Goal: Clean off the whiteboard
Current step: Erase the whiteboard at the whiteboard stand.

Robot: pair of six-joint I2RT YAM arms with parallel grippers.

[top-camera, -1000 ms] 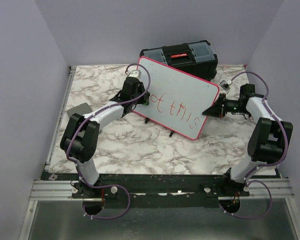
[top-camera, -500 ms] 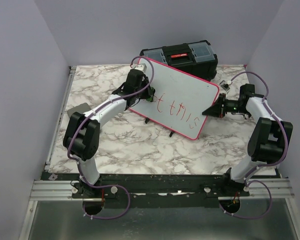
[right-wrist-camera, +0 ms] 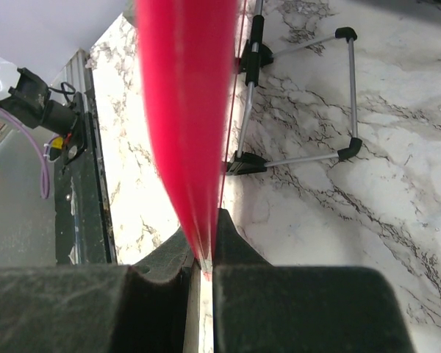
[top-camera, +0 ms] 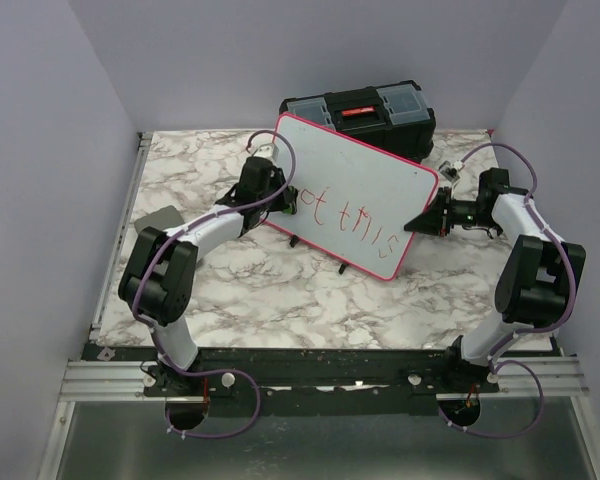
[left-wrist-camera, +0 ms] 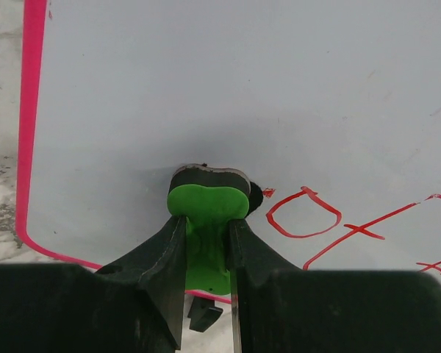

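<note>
The whiteboard (top-camera: 365,170), white with a pink-red rim, stands tilted on the marble table. Red handwriting (top-camera: 355,220) runs along its lower half. My left gripper (top-camera: 286,200) is shut on a green eraser (left-wrist-camera: 208,202), whose dark pad presses against the board just left of the red "o" (left-wrist-camera: 303,213). The board (left-wrist-camera: 206,88) above the eraser is white. My right gripper (top-camera: 417,222) is shut on the board's right edge. In the right wrist view the pink rim (right-wrist-camera: 184,110) runs down between its closed jaws (right-wrist-camera: 203,235).
A black toolbox (top-camera: 365,110) stands behind the board at the back of the table. A small grey pad (top-camera: 158,217) lies at the left edge. The board's wire stand with black feet (right-wrist-camera: 309,103) rests on the marble under it. Purple walls close in both sides.
The left gripper with the eraser swung up and right over the "o", then came back down-left beside it. The writing looks the same. The right gripper has not moved.
</note>
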